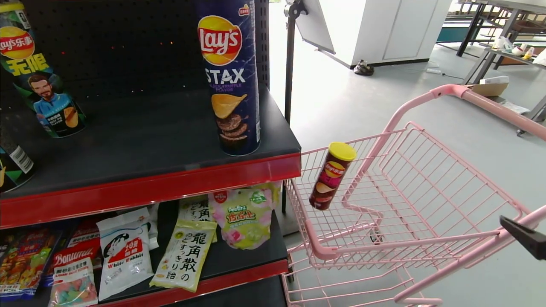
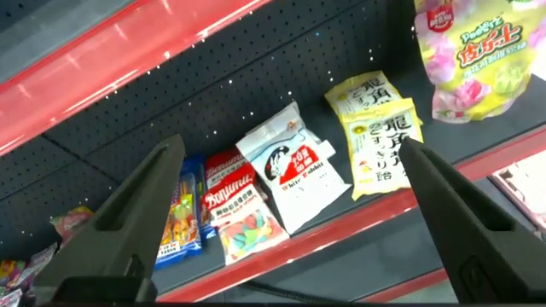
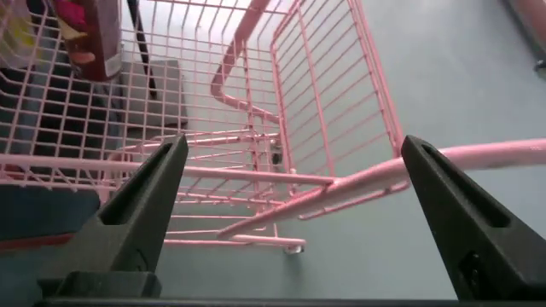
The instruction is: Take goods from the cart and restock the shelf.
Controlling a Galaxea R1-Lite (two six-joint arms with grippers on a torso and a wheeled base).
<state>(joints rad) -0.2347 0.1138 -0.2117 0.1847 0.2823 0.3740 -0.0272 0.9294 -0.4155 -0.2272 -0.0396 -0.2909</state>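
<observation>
The black shelf [image 1: 140, 132] with a glossy red lip carries a green can [image 1: 47, 89] and a tall blue can [image 1: 232, 81], both round tubes. On the board below lie flat crinkly bags [image 1: 187, 251], faced by the left gripper [image 2: 290, 143] with its jaws spread wide. Just right of the shelf, the pink wire cart [image 1: 426, 187] holds one small maroon can [image 1: 330, 177] with a yellow lid, tilted against its shelf-side wall, while the right gripper [image 3: 292, 145] hangs by the cart's near rail, jaws spread, gripping nothing.

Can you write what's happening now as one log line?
left gripper: open, facing lower shelf | right gripper: open, facing cart | small chips can: in cart, not held
</observation>
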